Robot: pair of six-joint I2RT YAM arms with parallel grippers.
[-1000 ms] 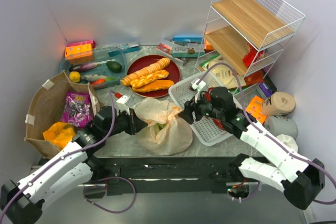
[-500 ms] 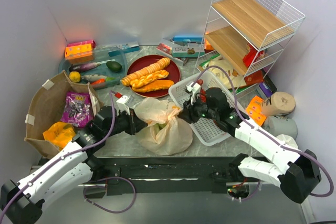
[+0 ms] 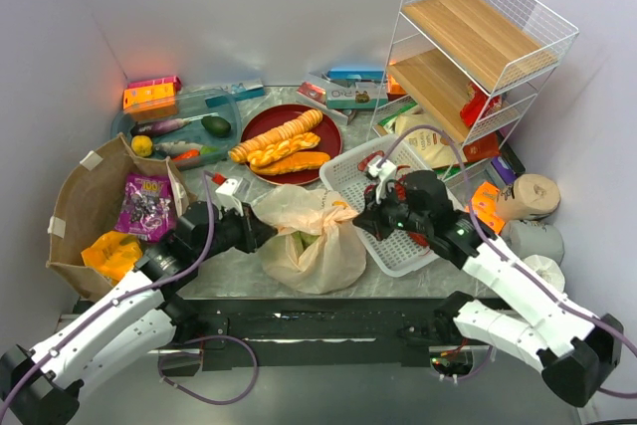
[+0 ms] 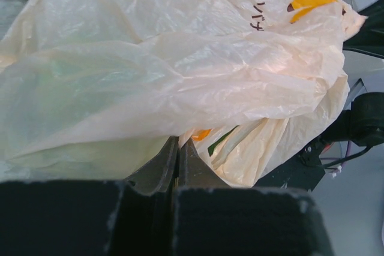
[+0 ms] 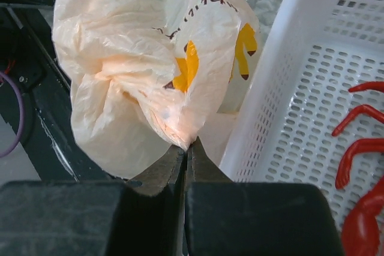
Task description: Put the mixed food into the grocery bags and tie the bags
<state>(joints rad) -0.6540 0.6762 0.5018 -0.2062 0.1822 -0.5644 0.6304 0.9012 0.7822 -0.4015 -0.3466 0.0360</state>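
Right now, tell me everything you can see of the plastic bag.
The plastic bag is thin, crinkly, translucent tan film with orange marks and dark lettering. It slumps on the table between the arms, beside the white basket, something green showing faintly inside. The left gripper pinches its film on one side, the right gripper on the other, both shut; no knot shows.

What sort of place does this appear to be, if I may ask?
Probably a staged grocery-packing test booth: plain white walls, wire shelf rack, red plate of bread, brown paper bag.
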